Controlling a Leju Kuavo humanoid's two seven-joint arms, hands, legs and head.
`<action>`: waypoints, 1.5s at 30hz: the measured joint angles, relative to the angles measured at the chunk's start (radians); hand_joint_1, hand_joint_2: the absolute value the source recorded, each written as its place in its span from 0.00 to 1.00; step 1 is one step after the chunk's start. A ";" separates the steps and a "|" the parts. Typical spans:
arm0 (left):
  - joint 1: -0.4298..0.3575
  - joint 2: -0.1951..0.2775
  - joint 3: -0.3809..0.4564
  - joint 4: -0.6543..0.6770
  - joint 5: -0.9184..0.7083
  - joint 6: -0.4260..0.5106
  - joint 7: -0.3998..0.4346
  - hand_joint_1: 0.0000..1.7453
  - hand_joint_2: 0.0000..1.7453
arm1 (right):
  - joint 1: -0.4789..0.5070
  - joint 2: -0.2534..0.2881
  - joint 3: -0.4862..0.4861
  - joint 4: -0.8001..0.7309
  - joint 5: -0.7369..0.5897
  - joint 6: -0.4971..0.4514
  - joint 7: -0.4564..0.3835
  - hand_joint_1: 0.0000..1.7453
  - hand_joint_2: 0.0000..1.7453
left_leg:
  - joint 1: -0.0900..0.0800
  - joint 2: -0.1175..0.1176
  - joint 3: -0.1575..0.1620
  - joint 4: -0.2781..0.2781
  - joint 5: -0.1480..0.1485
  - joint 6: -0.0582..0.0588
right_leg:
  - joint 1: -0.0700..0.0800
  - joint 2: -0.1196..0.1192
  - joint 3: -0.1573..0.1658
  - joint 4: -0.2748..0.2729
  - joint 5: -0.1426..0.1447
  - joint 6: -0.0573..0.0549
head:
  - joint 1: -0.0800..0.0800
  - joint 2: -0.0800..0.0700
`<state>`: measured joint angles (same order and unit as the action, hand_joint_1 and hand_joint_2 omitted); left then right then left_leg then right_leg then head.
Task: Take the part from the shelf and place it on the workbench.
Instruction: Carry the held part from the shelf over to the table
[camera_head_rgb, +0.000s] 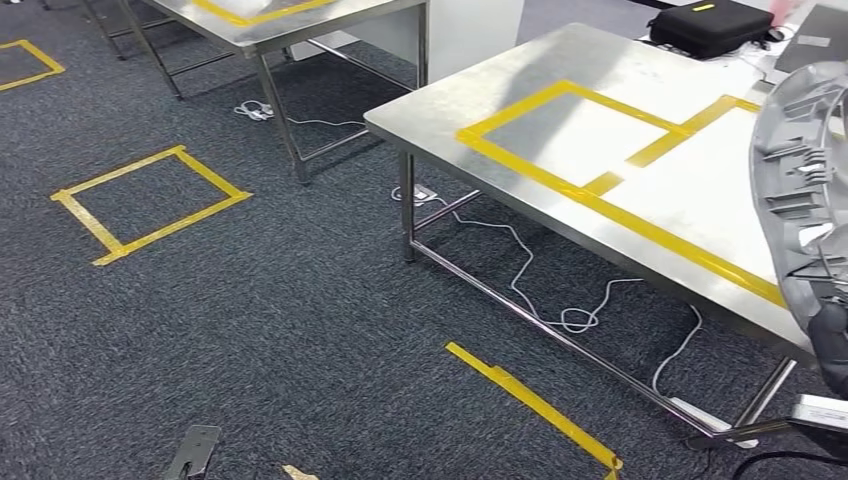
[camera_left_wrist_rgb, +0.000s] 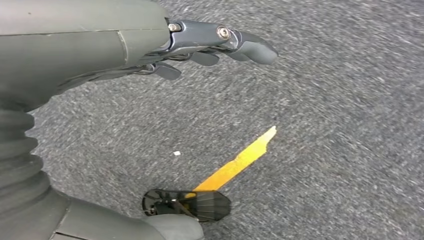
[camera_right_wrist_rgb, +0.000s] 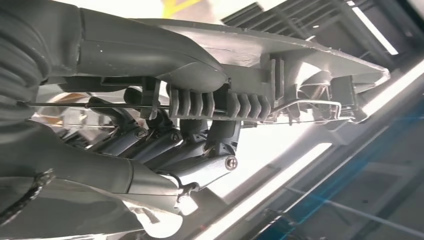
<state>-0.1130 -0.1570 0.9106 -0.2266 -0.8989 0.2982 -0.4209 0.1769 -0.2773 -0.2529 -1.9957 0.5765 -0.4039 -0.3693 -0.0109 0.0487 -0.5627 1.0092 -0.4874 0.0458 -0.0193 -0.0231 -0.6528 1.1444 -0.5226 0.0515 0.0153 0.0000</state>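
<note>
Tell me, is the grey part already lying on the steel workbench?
No: the right hand holds the grey part upright above the workbench edge.

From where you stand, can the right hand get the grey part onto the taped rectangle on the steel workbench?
Probably yes. The right hand grips the grey part, which already hangs over the workbench edge beside the taped rectangle. That rectangle is bare; a black case and a grey laptop sit at the far end.

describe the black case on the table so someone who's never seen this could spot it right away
Start at the large steel workbench marked with yellow tape rectangles, then look to its far corner. The black zippered soft case lies flat there, with a small yellow label on its lid; it is the only dark, padded thing on the bright metal top.
</note>
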 joint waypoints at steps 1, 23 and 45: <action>-0.001 0.000 0.000 0.000 -0.001 -0.001 0.000 0.00 1.00 | -0.001 0.000 0.001 0.002 0.002 0.002 0.002 1.00 1.00 | -0.003 0.006 -0.001 0.003 -0.002 -0.004 | 0.003 -0.020 0.037 -0.065 0.019 -0.003 | 0.001 0.000; -0.008 0.017 -0.022 0.000 -0.025 -0.096 -0.058 0.00 1.00 | -0.085 -0.027 0.081 0.078 0.102 0.083 0.020 1.00 1.00 | -0.002 -0.045 0.004 -0.001 0.000 -0.008 | 0.011 0.024 0.056 -0.136 0.059 -0.021 | -0.005 0.000; -0.014 0.014 -0.031 0.000 -0.030 -0.090 -0.053 0.00 1.00 | -0.119 -0.083 0.148 0.117 0.129 0.082 0.038 1.00 1.00 | 0.008 -0.046 -0.140 0.282 -0.118 -0.046 | 0.000 0.023 0.080 -0.131 0.027 -0.042 | -0.010 0.000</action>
<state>-0.1268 -0.1427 0.8797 -0.2266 -0.9284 0.2082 -0.4742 0.0580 -0.3605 -0.1045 -1.8791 0.7059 -0.3216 -0.3316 -0.0030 0.0028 -0.7025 1.2916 -0.6052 -0.0007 -0.0198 0.0000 -0.5731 1.0139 -0.4951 0.0091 0.0051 0.0000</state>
